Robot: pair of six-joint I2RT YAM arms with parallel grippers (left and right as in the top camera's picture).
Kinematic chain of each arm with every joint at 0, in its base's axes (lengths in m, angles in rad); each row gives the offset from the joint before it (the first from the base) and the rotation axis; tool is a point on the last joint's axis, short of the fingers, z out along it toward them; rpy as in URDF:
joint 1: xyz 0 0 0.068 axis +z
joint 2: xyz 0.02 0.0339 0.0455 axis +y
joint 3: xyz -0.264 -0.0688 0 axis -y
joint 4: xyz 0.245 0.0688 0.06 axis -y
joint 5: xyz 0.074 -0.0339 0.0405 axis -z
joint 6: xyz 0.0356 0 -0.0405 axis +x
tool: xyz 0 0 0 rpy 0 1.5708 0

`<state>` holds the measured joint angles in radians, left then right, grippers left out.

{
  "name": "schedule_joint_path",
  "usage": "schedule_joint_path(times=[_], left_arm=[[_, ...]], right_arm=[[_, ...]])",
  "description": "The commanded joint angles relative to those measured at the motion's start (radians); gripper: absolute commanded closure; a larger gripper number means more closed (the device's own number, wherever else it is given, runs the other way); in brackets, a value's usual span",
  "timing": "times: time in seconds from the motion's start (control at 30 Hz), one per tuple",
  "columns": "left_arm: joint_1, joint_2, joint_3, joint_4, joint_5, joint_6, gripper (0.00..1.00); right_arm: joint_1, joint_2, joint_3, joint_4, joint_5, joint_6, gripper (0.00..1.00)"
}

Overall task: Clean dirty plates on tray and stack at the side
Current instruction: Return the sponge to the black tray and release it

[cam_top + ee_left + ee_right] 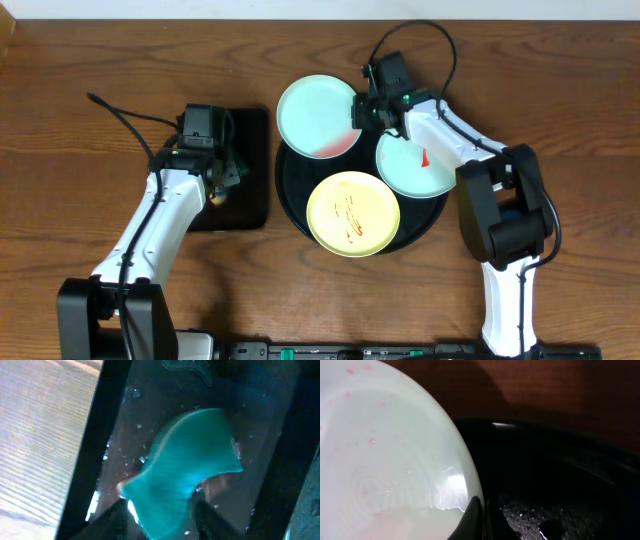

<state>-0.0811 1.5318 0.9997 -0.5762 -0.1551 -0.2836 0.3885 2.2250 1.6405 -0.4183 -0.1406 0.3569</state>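
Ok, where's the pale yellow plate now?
In the overhead view, the pale yellow round plate lies on the near part of the large round black tray, in front of and between the left pale mint-blue plate and the right pale mint-blue plate.

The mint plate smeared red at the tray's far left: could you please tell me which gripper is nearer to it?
Right. The right gripper is at that mint plate's right rim; the left gripper is away to its left, over the rectangular black tray.
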Motion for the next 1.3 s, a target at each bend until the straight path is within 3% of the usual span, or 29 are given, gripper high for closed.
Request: schedule_joint_path(times=[0.0, 0.03, 0.13, 0.3, 0.57, 0.87, 1.27], left_arm=[[0.002, 0.002, -0.013, 0.002, 0.013, -0.037, 0.41], [0.002, 0.002, -0.013, 0.002, 0.013, -0.037, 0.33], [0.003, -0.004, -0.011, 0.006, 0.013, -0.037, 0.25], [0.003, -0.071, 0.007, 0.006, 0.013, -0.036, 0.24], [0.003, -0.396, 0.016, -0.002, 0.013, -0.035, 0.23], [0.002, -0.683, 0.016, -0.071, 0.013, -0.035, 0.22], [0.002, -0.736, 0.016, -0.139, 0.013, -0.035, 0.22]], right_arm=[[0.000, -0.032, 0.057, -0.049, 0.044, -0.022, 0.99], [0.000, -0.042, 0.062, -0.062, 0.056, -0.023, 0.99], [-0.001, -0.097, 0.064, -0.091, 0.086, -0.060, 0.99], [-0.001, -0.195, 0.064, -0.151, 0.152, -0.094, 0.99], [0.000, -0.344, 0.064, -0.230, 0.283, -0.138, 0.99], [0.000, -0.366, 0.064, -0.302, 0.428, -0.138, 0.99], [0.047, -0.334, 0.064, -0.304, 0.589, -0.180, 0.99]])
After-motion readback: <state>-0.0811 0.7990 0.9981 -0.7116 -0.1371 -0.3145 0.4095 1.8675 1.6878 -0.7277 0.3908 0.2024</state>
